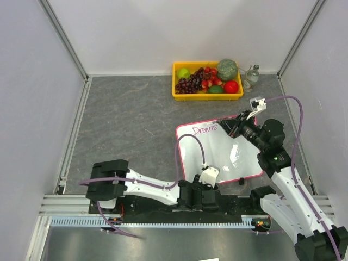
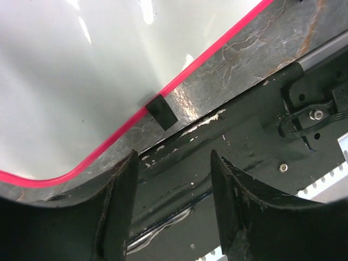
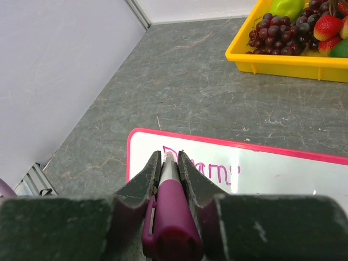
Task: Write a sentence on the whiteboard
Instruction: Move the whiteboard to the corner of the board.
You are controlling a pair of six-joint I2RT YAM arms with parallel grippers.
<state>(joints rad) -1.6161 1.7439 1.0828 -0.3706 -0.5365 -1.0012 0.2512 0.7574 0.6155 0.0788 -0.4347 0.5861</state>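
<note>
Left gripper (image 2: 173,182) spread, holding nothing, low over the near rim of the whiteboard (image 2: 65,81) beside a black clip (image 2: 161,112). Whiteboard lies flat on the tabletop (image 1: 130,125), between the arms and the yellow tray (image 1: 175,81) (well apart from it). Right gripper (image 3: 169,159) pinching a magenta marker (image 3: 169,217), tip high above the board, not touching it. Sentence (image 1: 204,129): one word, "Dreams", in the far left corner, the rest of the board blank. Judged early, with most words left to write.
</note>
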